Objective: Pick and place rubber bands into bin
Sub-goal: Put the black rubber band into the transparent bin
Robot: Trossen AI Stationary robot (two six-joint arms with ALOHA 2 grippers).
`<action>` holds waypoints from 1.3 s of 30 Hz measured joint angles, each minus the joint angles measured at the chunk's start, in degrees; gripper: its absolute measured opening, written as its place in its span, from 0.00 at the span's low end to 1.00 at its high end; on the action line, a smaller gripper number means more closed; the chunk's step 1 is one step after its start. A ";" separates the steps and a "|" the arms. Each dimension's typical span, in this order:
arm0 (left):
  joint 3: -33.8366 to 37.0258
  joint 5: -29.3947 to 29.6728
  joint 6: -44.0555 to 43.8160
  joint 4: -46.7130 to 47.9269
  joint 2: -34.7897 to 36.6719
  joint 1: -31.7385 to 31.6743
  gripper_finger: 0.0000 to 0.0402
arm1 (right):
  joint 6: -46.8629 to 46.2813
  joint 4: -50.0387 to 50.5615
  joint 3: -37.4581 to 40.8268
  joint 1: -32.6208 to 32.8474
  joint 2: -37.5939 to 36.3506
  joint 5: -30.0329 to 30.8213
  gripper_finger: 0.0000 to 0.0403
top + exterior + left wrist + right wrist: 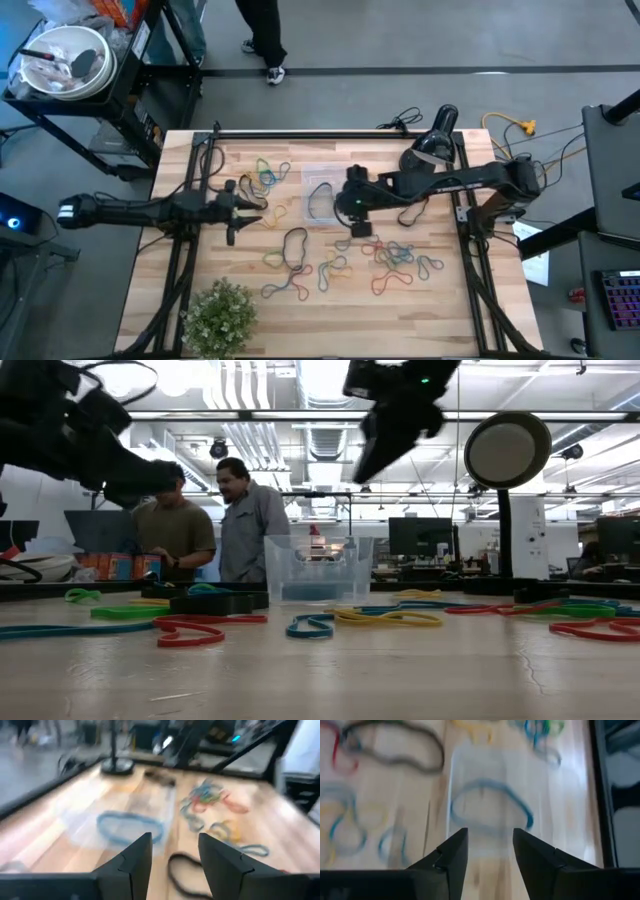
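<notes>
One blue rubber band [319, 201] lies inside the clear bin [322, 174].

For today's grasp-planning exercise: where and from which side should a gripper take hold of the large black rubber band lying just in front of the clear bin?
Come straight down from above. The black rubber band lies flat on the table as a long loop, so probably pinch one strand on its open side, jaws straddling it. The part away from the coloured rubber bands and the clear bin looks clearest.
</notes>
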State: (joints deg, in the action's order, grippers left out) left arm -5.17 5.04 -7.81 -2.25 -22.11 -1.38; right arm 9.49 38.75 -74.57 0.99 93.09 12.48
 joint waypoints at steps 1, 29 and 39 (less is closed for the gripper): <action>-0.63 0.06 -0.63 0.52 -1.30 0.01 0.36 | -0.57 2.28 0.13 0.34 -0.75 0.03 0.36; -24.91 15.38 -3.92 23.75 -50.33 -1.04 0.36 | -9.58 -4.93 28.83 4.05 -36.50 -0.56 0.28; -25.20 19.43 -9.36 23.75 -54.71 -1.37 0.36 | -10.83 -5.09 30.80 4.74 -40.25 -0.53 0.27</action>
State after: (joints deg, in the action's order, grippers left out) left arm -30.37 24.46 -17.18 21.49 -76.82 -2.76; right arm -1.34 33.66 -43.78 5.73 52.84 11.94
